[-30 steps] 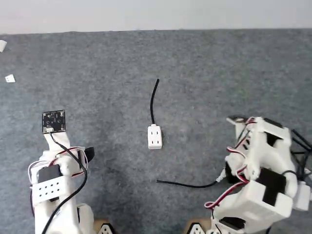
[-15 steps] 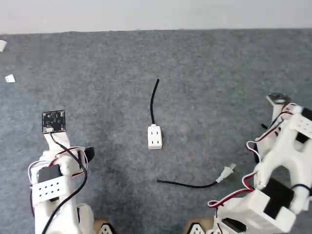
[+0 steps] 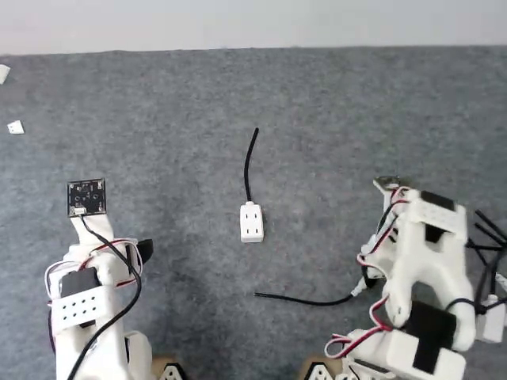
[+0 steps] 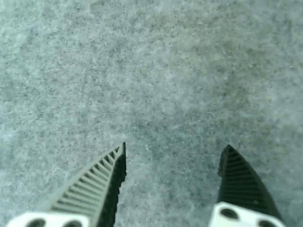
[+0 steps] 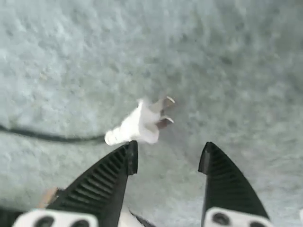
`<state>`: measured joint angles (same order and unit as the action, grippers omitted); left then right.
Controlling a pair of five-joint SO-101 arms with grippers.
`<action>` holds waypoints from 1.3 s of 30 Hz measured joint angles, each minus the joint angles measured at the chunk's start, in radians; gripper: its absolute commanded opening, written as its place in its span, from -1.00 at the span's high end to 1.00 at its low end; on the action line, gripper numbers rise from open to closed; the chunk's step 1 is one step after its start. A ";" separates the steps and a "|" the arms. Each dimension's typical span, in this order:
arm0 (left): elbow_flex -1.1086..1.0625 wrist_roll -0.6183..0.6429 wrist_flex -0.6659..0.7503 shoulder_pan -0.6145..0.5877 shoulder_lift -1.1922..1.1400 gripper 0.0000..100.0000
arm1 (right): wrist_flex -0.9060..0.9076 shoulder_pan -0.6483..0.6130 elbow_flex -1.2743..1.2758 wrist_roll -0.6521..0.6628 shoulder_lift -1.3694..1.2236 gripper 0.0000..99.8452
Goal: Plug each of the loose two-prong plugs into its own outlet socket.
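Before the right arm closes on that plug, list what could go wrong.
1. The plug sits off-centre ahead of the open right end effector; closing may shove it aside.
2. A grip on the prongs would leave nothing to insert.
3. The cord trails across the carpet and may twist the plug on the way to the outlet socket.

plug (image 5: 142,124): white, two-prong, lying loose | outlet socket (image 3: 252,222): white, well apart
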<state>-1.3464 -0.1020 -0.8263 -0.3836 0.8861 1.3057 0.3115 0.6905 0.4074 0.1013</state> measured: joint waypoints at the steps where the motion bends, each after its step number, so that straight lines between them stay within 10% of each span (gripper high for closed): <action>1: 0.000 0.000 0.000 0.000 0.000 0.40 | -0.017 -0.020 0.011 -0.032 0.008 0.57; 10: 0.000 0.000 0.009 0.000 0.000 0.40 | -0.186 -0.083 0.071 -0.253 -0.012 0.99; 34: 0.000 0.000 0.012 0.000 0.000 0.40 | -0.285 0.222 -0.196 -0.264 -0.044 0.97; 39: 0.000 0.000 0.012 0.000 0.000 0.40 | -0.341 0.227 -0.207 -0.241 -0.150 0.60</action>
<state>-1.3464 -0.1020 -0.8140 -0.3836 0.8861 0.9651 0.5386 0.4833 0.1665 -0.0491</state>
